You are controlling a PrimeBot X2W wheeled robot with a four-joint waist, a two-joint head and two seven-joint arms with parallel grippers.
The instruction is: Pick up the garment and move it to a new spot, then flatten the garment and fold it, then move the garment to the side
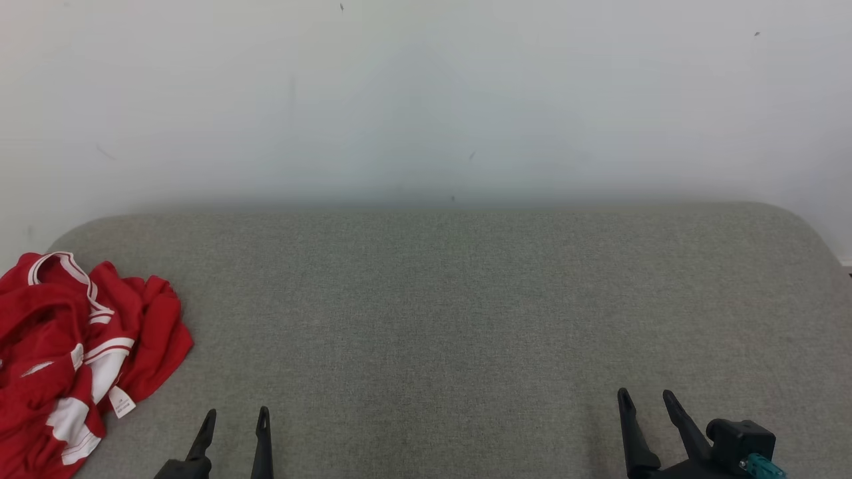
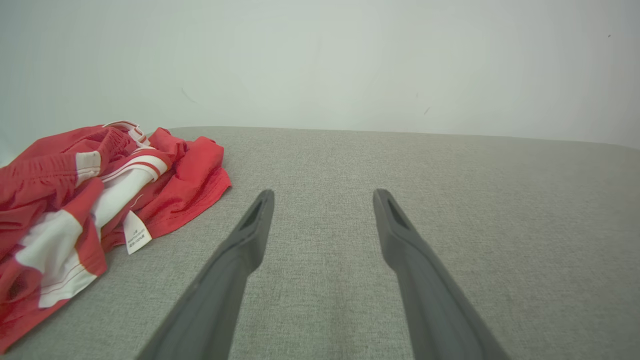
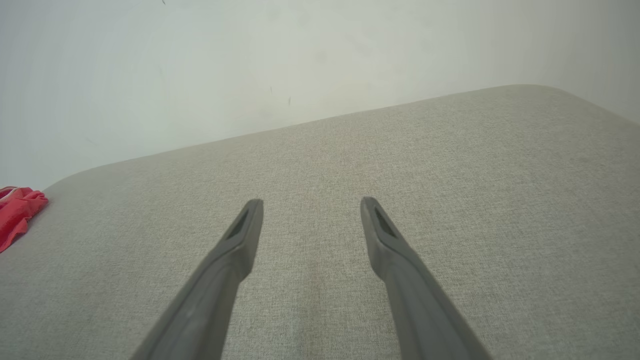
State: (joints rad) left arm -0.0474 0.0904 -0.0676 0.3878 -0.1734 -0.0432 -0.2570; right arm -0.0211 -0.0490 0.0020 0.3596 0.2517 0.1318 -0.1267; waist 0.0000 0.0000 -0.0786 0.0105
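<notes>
Grey fabric cushion (image 1: 466, 319) is lying open to rounded edges; crumpled red-and-white garment (image 1: 73, 352) is sitting ten o'clock from spread left gripper (image 1: 237, 412); right gripper (image 1: 645, 394) also spread.

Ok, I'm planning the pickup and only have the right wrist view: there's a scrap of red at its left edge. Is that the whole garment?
Observer: No. The garment is a crumpled red and white heap at the left end of the cushion.
Operator: Which gripper is nearer?
Observer: The left gripper. It's open, just right of the garment, not touching it.
Operator: Anything that marks an edge?
Observer: A white label lies at the garment's near edge, on the side toward the left gripper.
</notes>
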